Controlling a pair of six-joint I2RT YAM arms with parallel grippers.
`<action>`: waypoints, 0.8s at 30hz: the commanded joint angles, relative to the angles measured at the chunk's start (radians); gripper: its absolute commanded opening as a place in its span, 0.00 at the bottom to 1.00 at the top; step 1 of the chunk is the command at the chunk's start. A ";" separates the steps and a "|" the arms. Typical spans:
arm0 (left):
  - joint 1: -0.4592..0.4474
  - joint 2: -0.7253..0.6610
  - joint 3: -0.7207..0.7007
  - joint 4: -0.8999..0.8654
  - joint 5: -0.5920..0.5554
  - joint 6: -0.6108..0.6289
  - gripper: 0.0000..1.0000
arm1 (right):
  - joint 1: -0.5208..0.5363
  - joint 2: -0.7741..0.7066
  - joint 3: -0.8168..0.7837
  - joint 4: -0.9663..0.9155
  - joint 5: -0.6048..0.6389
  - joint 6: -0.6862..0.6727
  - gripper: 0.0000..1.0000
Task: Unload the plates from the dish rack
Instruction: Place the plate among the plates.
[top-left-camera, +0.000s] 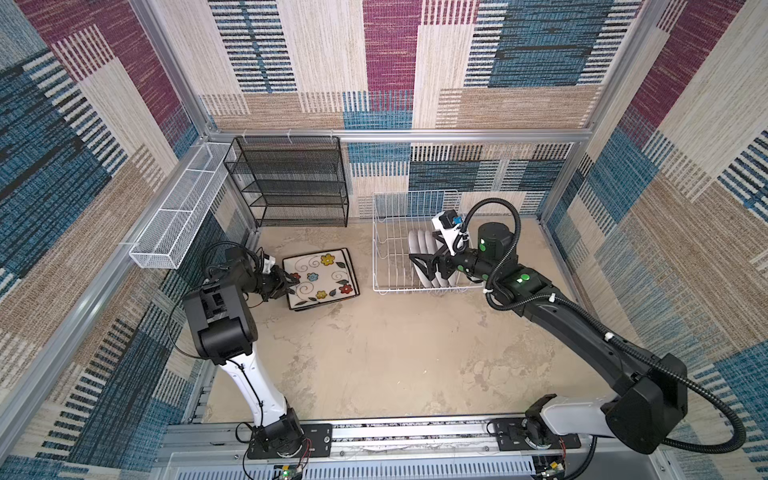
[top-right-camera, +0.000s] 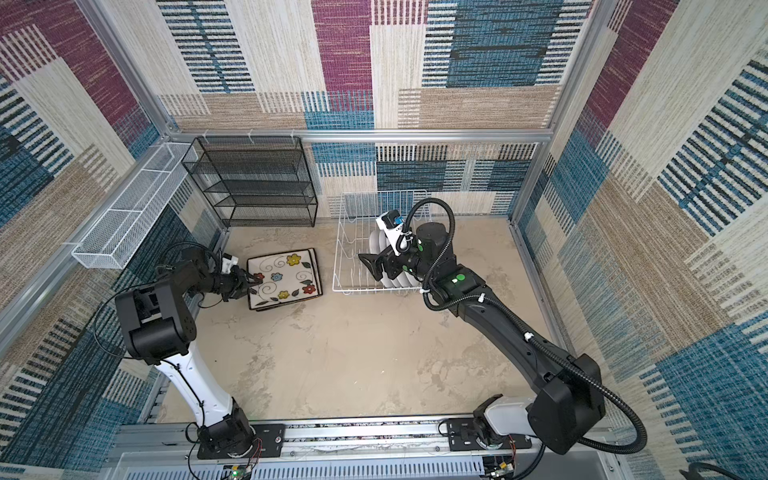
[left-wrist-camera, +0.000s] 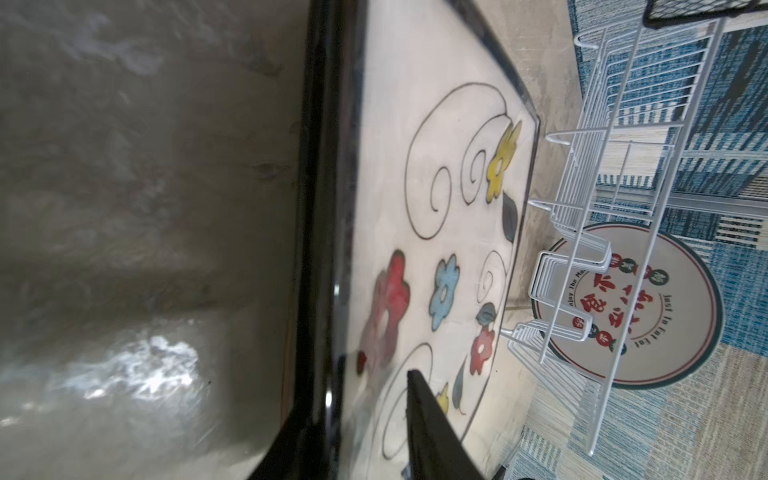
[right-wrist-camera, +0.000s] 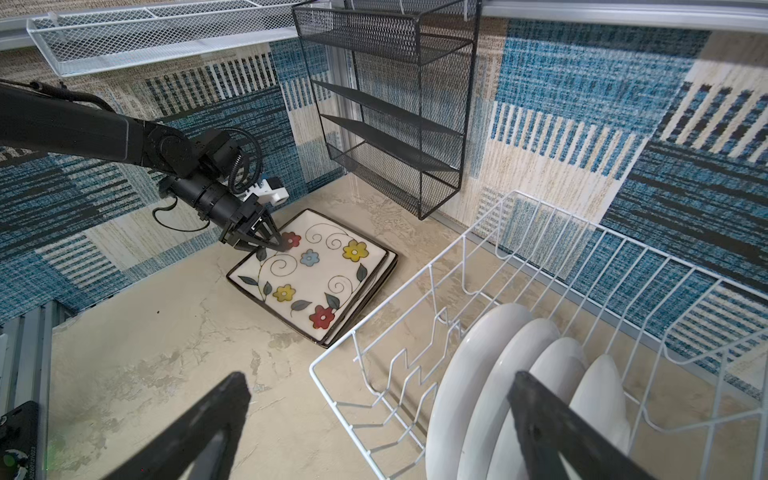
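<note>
A mottled beige surface floors the patterned cell, with a black mesh shelf unit against the far wall on the left. To its right stands the white wire dish rack, tall back toward the far wall. Left of the rack, a stack of square plates lies flat, flowered face up and slightly fanned. Four round plates stand on edge between the tines in the rack's right half, with their printed faces turned left. They have yet to come out.

The step in hand looks like a release on the left and a wait on the right. Done well, the left arm would spread its fingers clear of the top plate's rim. It would then back away level toward the left, so as not to drag that plate off the stack. After its wait, the right arm would do best to drop one finger on each side of a single round plate. The leftmost is the freest, and it should lift straight up until it clears the tines.

The left pincer sits at the left edge of the top square plate, one finger over its face by a red flower. Whether it grips the rim or merely straddles it cannot be told. The right pincer hovers just above the round plates, spread wide and holding nothing.
</note>
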 joint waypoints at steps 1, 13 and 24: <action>0.000 -0.001 0.013 -0.014 -0.008 0.018 0.36 | 0.000 0.002 0.006 0.010 -0.002 -0.003 1.00; 0.002 -0.001 0.034 -0.032 -0.058 0.009 0.39 | 0.001 -0.004 0.003 0.004 0.006 -0.009 1.00; 0.000 -0.080 0.037 -0.035 -0.111 -0.017 0.57 | 0.000 -0.008 0.001 -0.004 0.016 -0.013 1.00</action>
